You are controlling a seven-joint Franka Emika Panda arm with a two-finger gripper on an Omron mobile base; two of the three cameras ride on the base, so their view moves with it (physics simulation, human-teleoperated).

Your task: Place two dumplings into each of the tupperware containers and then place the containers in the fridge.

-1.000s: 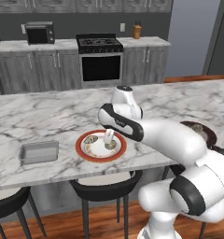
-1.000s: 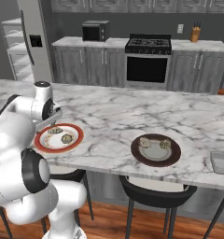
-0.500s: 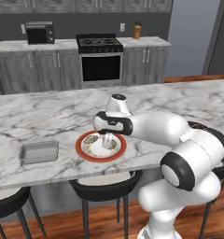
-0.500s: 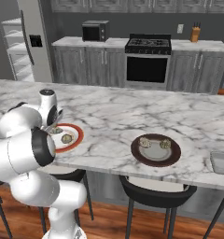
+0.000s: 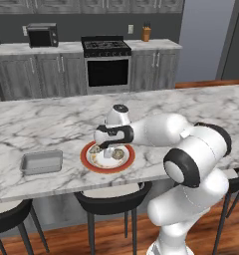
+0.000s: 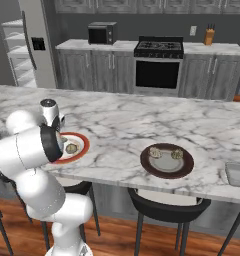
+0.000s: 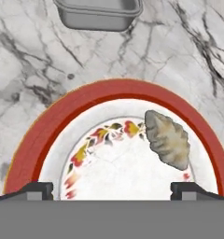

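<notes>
The robot's claw hangs low over the red plate on the marble counter. Its two tips stand far apart, one on each side, and nothing is between them.

A dumpling lies on the white part of the red plate, close to the red rim. From the left side, one dumpling shows on the far left part of the plate and another lies just right of the claw.

A grey container sits on the counter near the red plate, not touching it. It has nothing in it.

The brown plate sits well apart from the red one. Two dumplings lie on it, side by side.

Another grey container sits at the counter's far right end. The fridge stands open at the back left.
</notes>
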